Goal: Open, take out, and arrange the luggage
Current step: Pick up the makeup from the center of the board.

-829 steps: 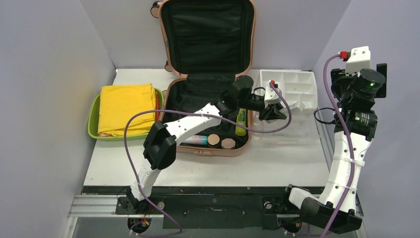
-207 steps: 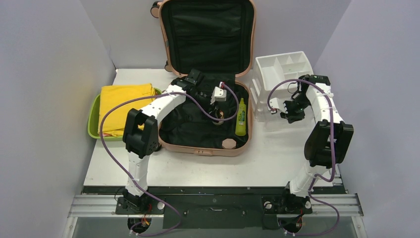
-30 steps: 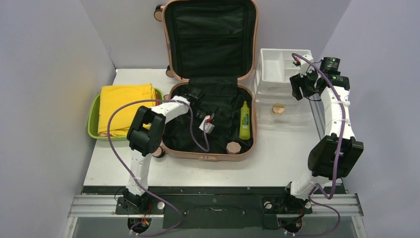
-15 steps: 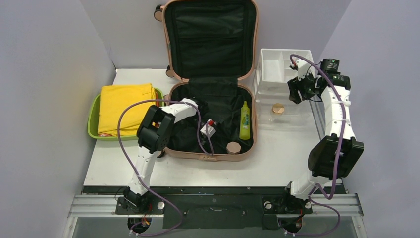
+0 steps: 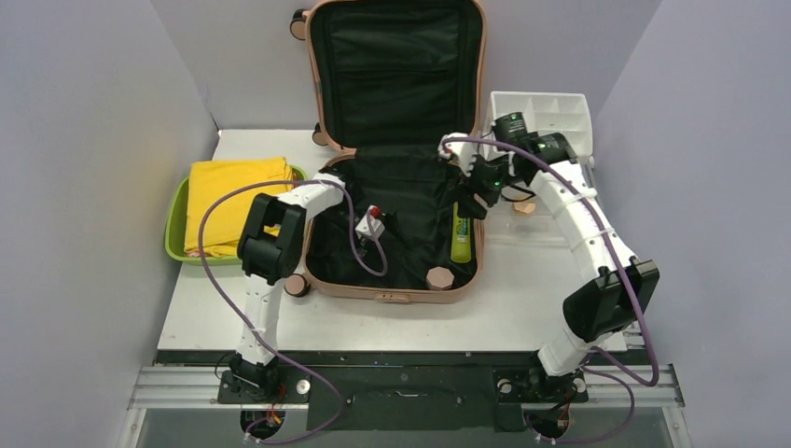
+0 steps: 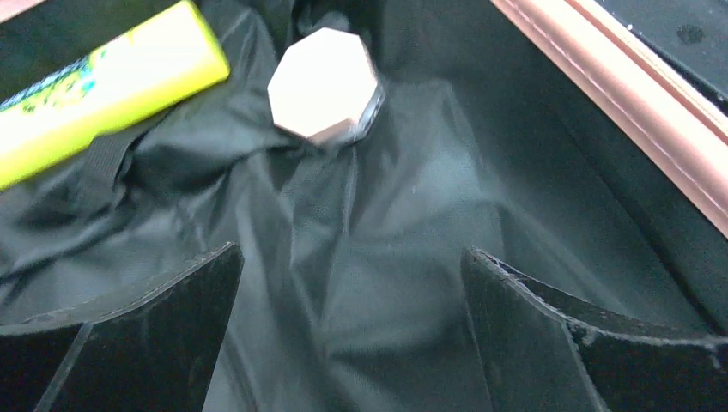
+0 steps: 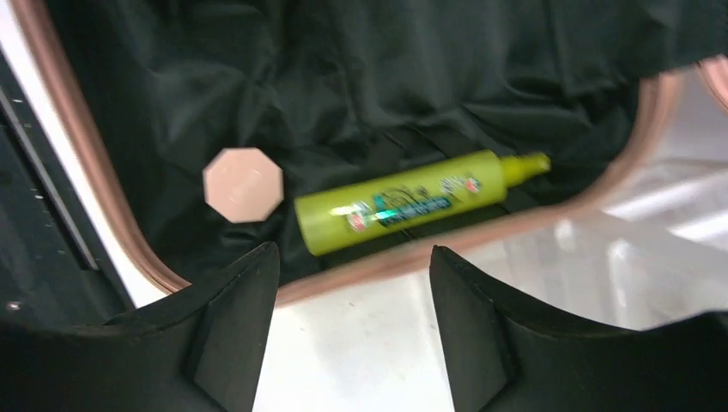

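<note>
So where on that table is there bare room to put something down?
The widest bare strip of table runs along the near edge, in front of the pink suitcase. A smaller patch lies in the far left corner, behind the green tub. At the suitcase it is crowded: left gripper, right gripper, a yellow-green bottle and an octagonal jar.

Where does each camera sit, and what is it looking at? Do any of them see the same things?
Top external: fixed above and behind the arms, looking down on the table and the open luggage; the left arm and right arm show.
Left wrist: inside the luggage, facing the black lining and octagonal jar; the open left gripper shows.
Right wrist: over the luggage's rim, looking down at the green bottle; the open right gripper shows.
Shared: both wrist views see bottle and jar.
</note>
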Motion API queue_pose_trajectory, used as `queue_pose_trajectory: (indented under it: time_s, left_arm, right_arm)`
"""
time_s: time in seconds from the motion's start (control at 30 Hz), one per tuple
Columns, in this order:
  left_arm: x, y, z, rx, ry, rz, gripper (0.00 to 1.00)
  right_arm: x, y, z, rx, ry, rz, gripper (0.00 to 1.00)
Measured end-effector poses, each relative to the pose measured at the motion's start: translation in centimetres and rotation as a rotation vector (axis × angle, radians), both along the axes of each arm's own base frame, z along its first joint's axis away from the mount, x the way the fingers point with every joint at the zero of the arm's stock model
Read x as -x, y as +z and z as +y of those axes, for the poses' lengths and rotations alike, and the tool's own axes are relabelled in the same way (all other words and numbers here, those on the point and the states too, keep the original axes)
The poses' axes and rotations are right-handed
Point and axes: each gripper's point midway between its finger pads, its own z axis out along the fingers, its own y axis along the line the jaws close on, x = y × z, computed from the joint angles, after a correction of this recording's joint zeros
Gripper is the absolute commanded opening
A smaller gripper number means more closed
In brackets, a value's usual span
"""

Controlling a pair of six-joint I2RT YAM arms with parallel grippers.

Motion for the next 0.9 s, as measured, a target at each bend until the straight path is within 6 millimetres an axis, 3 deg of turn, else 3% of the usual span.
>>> queue_pose_trajectory:
  time_s: [0.13, 0.27, 0.37, 0.53, 0.67, 0.9]
  left_arm:
    - [-1.7, 1.8, 3.9, -0.047, 0.081, -0.022, 0.96]
    - [-2.3, 3.0, 7.9, -0.093, 0.157, -0.056, 0.96]
    - [-1.9, 3.2, 10.3, -0.129, 0.194, -0.072, 0.96]
    - [-1.0, 3.1, 11.7, -0.168, 0.197, -0.116, 0.96]
    - [-1.0, 3.0, 12.2, -0.192, 0.195, -0.169, 0.96]
    - [-3.2, 3.0, 13.0, -0.282, 0.316, -0.179, 0.96]
  right_arm:
    - [1.8, -1.2, 4.0, -0.002, 0.041, 0.051, 0.69]
    - [1.9, -2.9, 5.3, 0.001, 0.024, 0.109, 0.75]
    - [2.0, -5.4, 6.0, 0.031, 0.028, 0.186, 0.8]
    - [3.3, -10.9, 6.2, 0.14, 0.058, 0.341, 0.82]
    - [5.1, -12.6, 6.8, 0.212, 0.107, 0.389, 0.83]
    - [8.9, -15.5, 6.2, 0.309, 0.139, 0.485, 0.87]
